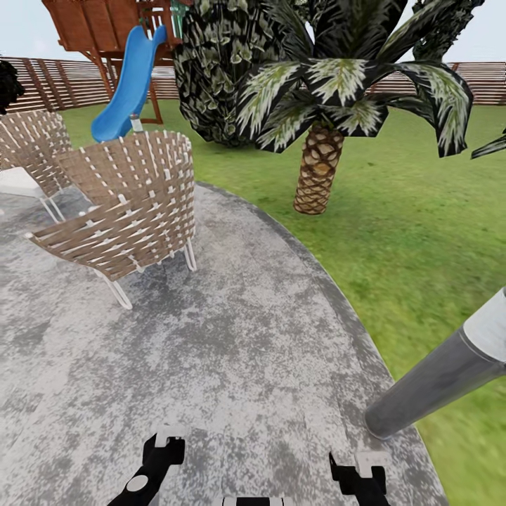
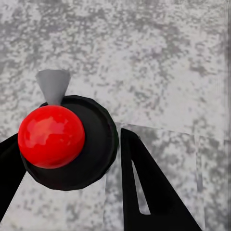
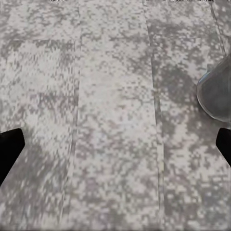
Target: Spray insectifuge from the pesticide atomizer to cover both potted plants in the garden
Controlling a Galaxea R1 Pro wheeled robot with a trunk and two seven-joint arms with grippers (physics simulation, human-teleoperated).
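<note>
The robot stood on the grey paved patio [image 1: 267,337] of the garden, facing two woven chairs [image 1: 133,204], a palm [image 1: 320,169], a blue slide [image 1: 130,84] and the wooden fence [image 1: 63,81]. A grey bollard [image 1: 436,376] leaned in from the lawn edge. The left tool [image 2: 62,192] hung over paving, fingers [image 2: 149,183] spread, the atomizer between them. The right tool [image 3: 115,149] was likewise spread wide but empty above the slabs. I could see no potted plants.
</note>
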